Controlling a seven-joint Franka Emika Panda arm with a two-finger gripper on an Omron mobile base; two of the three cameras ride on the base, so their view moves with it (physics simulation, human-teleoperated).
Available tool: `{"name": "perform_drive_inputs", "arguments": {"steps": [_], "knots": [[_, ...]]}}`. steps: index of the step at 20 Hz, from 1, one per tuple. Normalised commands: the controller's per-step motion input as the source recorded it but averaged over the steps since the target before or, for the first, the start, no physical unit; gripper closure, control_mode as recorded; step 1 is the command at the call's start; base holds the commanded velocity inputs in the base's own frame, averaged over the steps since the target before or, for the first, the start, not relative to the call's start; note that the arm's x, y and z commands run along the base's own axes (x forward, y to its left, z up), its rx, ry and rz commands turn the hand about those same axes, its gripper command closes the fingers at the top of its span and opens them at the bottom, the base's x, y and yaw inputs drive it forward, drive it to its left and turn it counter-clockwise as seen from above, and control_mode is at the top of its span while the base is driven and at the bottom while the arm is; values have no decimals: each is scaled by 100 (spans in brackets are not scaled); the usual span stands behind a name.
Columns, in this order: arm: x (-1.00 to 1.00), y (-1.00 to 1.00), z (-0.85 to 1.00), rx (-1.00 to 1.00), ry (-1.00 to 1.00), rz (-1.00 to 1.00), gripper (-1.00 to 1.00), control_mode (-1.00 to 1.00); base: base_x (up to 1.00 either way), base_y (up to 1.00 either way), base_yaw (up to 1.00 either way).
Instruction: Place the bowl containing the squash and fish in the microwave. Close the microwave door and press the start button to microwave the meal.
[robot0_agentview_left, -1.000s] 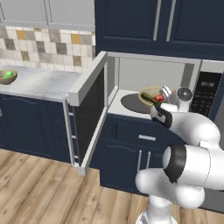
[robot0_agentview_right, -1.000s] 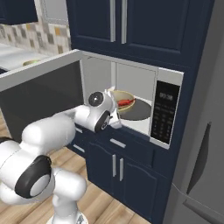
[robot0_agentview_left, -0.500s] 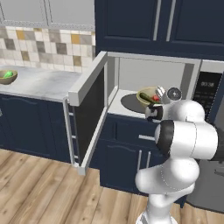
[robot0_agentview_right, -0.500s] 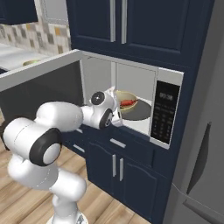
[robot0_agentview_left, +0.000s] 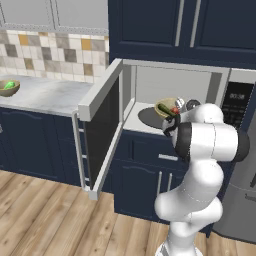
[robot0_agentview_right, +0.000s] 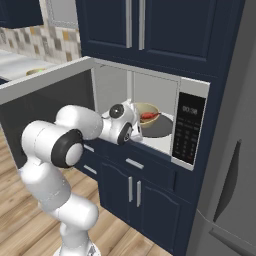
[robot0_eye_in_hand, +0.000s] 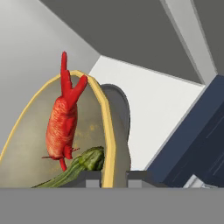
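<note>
The microwave (robot0_agentview_left: 150, 80) stands open, and the microwave door (robot0_agentview_left: 102, 131) is swung out to the left. Inside it my gripper (robot0_eye_in_hand: 114, 176) is shut on the rim of the tan bowl (robot0_eye_in_hand: 107, 131), one fingertip on each side of the rim. The bowl (robot0_agentview_left: 166, 106) is tilted over the dark turntable (robot0_agentview_left: 146, 118). In it lie the red fish (robot0_eye_in_hand: 61, 124) and, below it, the dark green squash (robot0_eye_in_hand: 83, 162). From the right, the bowl (robot0_agentview_right: 146, 111) and fish (robot0_agentview_right: 150, 116) show just past my wrist. The black keypad panel (robot0_agentview_right: 187, 131) is to the bowl's right.
A second bowl (robot0_agentview_left: 9, 87) with a bright green item sits on the grey counter (robot0_agentview_left: 45, 95) far left. A tall grey fridge (robot0_agentview_right: 230, 160) stands right of the microwave. Dark blue cabinets (robot0_agentview_left: 150, 180) run above and below. The open door sticks out over the wooden floor.
My arm has folded, with the elbow swinging up in front of the microwave. The bowl has stayed in my grip and shifted slightly left over the turntable.
</note>
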Motion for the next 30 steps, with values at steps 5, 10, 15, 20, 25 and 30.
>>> {"name": "perform_drive_inputs", "arguments": {"steps": [5,10,15,20,25,30], "knots": [[34,-21,-11,2,0,0,100,-100,0,0,0],[25,-16,-18,0,0,0,-100,-100,0,0,0],[27,-11,-16,0,0,0,-100,-100,0,0,0],[22,-4,-5,0,0,0,-100,-100,0,0,0],[-5,-2,11,0,0,0,-100,-100,0,0,0],[-68,0,52,0,0,3,-100,-100,0,0,0]]}}
